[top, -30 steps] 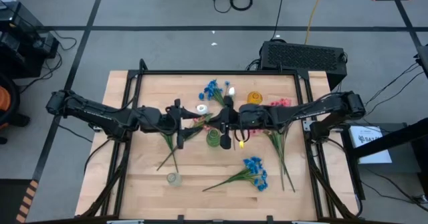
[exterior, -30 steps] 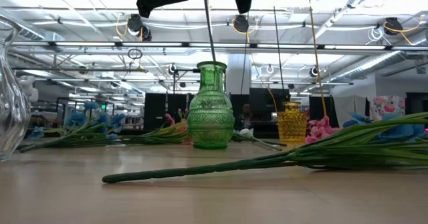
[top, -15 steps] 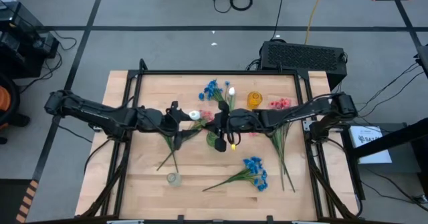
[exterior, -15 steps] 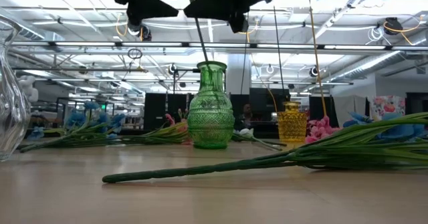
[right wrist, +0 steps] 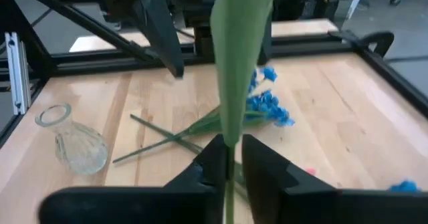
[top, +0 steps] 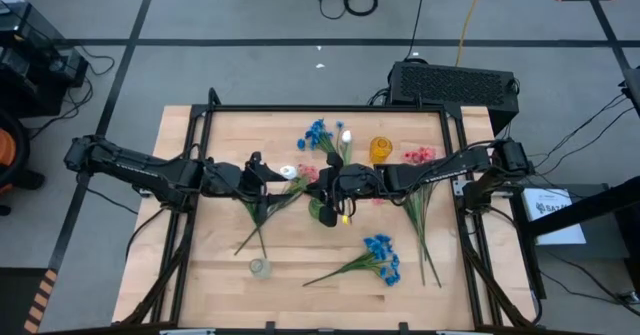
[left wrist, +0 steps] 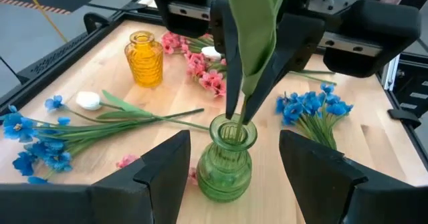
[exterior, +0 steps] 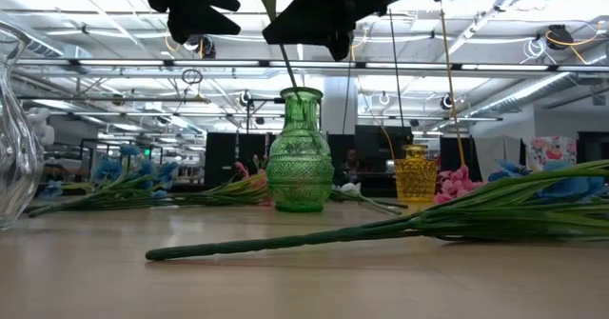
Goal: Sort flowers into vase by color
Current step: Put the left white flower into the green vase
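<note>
A green glass vase (left wrist: pixel 226 160) stands mid-table, also seen in the low view (exterior: pixel 299 157). A flower with a broad green leaf (right wrist: pixel 235 63) has its thin stem (exterior: pixel 286 64) in the vase's mouth. Its white bud (top: pixel 288 172) seems to lean toward the left arm. My right gripper (right wrist: pixel 231 158) hangs just above the vase and is shut on that stem. My left gripper (left wrist: pixel 234 144) stands open on the vase's left, a little off it and touching nothing. Blue sprays (top: pixel 380 255), pink sprays (top: pixel 420 155) and another white bud (left wrist: pixel 87 100) lie flat on the table. My right gripper pinches the flower's stem (right wrist: pixel 229 174) between its two fingers, just below the leaf. The fingers come slanting down from the table's right side and lie across the stem. The stem's lower end sits inside the green vase's mouth (left wrist: pixel 234 127), and the flower leans toward the table's left.
A yellow vase (top: pixel 380 150) stands at the far middle, with a clear glass vase (top: pixel 260 267) near the front edge. More blue flowers (top: pixel 318 135) lie at the far side, and a green-stemmed spray (top: pixel 255 220) lies left of the green vase. A long stem (exterior: pixel 314 238) crosses the near table.
My right gripper has sunk with the flower. The stem has gone deeper into the green vase and now slants instead of standing upright. My left gripper has drawn slightly toward the table's left and tipped downward, staying open.
</note>
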You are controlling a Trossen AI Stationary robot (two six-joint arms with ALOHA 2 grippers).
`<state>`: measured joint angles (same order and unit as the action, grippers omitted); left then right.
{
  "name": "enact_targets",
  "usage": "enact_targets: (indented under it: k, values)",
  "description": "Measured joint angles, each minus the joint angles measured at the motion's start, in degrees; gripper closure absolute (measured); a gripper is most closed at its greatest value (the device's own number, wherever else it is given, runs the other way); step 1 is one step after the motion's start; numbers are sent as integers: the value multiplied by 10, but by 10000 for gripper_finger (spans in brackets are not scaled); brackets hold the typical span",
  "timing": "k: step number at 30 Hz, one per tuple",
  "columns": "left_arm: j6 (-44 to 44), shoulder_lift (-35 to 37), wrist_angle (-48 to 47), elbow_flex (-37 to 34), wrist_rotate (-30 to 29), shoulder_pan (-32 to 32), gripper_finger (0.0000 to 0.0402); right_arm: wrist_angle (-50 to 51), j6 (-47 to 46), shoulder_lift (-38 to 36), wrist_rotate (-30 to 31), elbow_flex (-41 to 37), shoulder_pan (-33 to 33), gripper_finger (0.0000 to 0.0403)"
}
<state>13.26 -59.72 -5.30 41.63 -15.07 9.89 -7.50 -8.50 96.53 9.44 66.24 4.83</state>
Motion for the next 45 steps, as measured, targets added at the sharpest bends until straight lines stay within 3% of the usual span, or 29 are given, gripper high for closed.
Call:
enact_targets:
  k: [16,24,31,37,41,45]
  values:
    - [2,0,0,0,0,0,164,32,-58,-7,-6,0,-4,186]
    - [10,0,-10,0,0,0,164,81,-55,-64,-6,0,-4,116]
    - [14,0,-13,0,0,0,164,203,-57,-137,1,0,-4,99]
    - [17,0,-13,0,0,0,164,316,-87,-174,108,-21,8,101]
    - [26,0,-13,0,0,0,164,309,-149,-187,133,-82,18,114]
    - [25,0,-12,0,0,0,164,234,-240,-185,153,-150,21,127]
